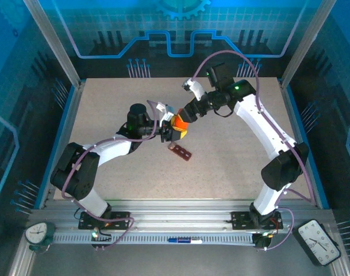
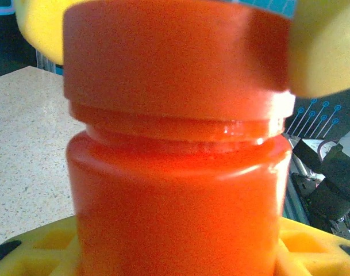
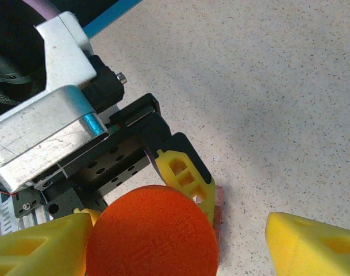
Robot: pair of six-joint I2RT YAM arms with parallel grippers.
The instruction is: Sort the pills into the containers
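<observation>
An orange pill bottle (image 1: 179, 125) with its orange cap (image 3: 152, 236) on is held upright above the table. My left gripper (image 1: 172, 134) is shut on the bottle's body (image 2: 175, 190), its yellow fingers (image 2: 312, 241) flanking the base. My right gripper (image 3: 177, 253) hangs open over the cap; one yellow finger (image 3: 42, 247) sits at the cap's edge and the other (image 3: 312, 247) stands well apart. The containers (image 1: 181, 152), a dark reddish-brown strip of compartments, lie flat on the table just below the bottle; one end (image 3: 219, 201) peeks out beside the cap.
The speckled beige table (image 1: 232, 155) is fenced by a blue-edged frame (image 1: 65, 126). The left arm's silver wrist body (image 3: 48, 138) sits close behind the bottle. Open tabletop lies to the right (image 3: 278, 115) and left (image 2: 25, 138).
</observation>
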